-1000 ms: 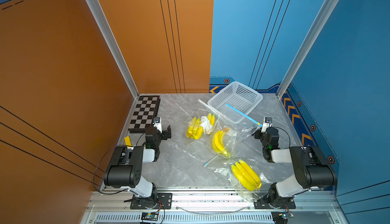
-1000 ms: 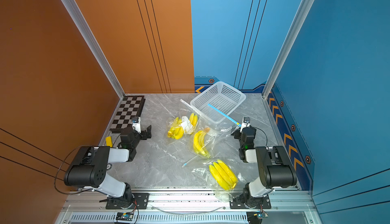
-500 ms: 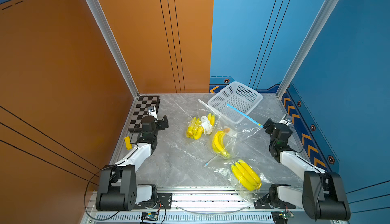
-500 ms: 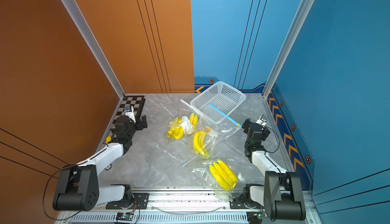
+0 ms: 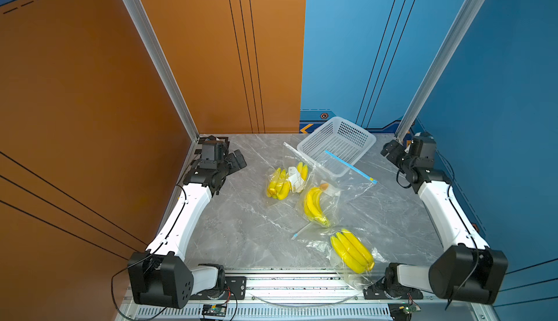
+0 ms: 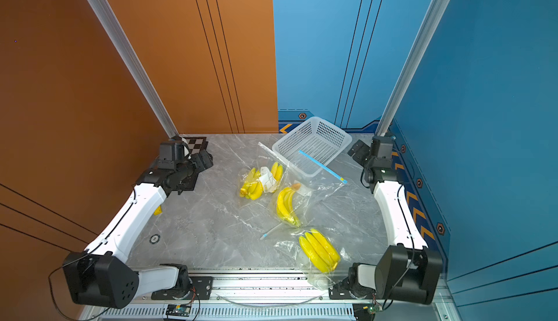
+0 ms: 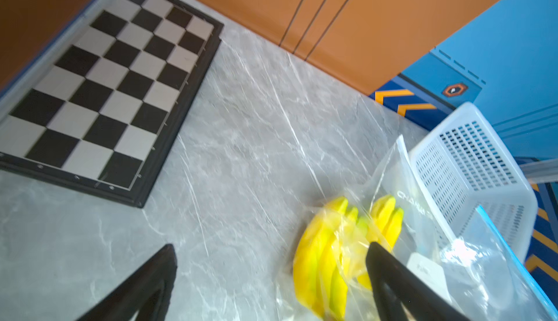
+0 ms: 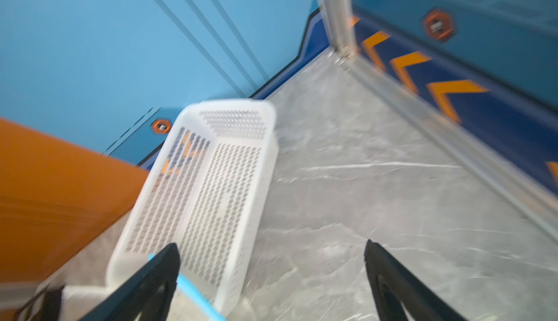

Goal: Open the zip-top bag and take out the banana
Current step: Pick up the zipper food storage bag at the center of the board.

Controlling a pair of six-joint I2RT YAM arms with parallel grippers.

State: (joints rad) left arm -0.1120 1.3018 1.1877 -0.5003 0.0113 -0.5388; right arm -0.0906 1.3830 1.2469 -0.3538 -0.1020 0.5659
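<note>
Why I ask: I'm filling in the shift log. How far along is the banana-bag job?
Done: nothing yet; the yellow banana bunch lies inside the clear plastic zip-top bag with the blue strip. In hand: nothing; the left gripper and right gripper are open, empty, away from the bag. Left: opening the bag and taking the bananas out.

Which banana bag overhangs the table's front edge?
The near bag by the right arm's base; its plastic spills onto the rail. Middle bag and far bag lie farther back.
</note>
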